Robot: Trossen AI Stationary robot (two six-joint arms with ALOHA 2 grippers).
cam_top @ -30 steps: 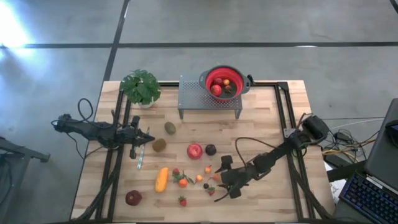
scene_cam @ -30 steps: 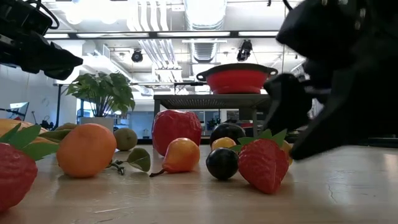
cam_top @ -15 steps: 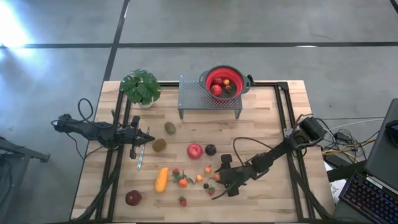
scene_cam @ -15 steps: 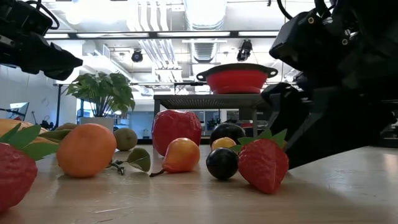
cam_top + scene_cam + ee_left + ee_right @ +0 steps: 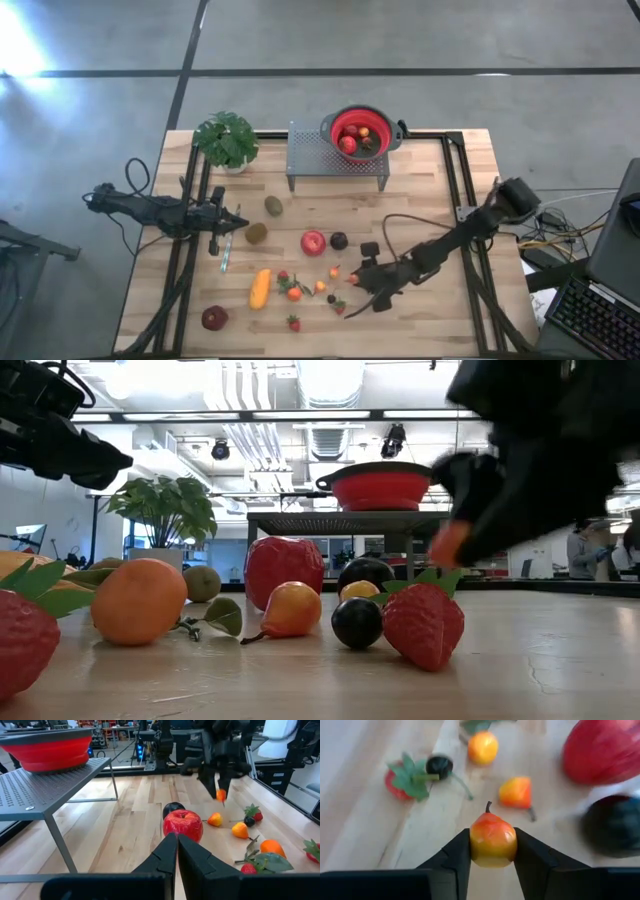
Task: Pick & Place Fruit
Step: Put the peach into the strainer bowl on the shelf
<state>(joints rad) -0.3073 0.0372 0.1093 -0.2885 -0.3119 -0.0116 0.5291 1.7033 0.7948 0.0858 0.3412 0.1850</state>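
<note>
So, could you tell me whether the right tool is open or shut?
Shut: the right tool clamps a small orange pear between both fingers.

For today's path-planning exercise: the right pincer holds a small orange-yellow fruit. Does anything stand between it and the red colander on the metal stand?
Nothing visible blocks the way. The right pincer holds the small fruit lifted above the table; the red apple and dark plum lie low beneath the route to the colander, which sits raised on the perforated stand.

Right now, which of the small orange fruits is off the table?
The orange-red pear-shaped one, clamped in the right end effector; the others lie on the table.
</note>
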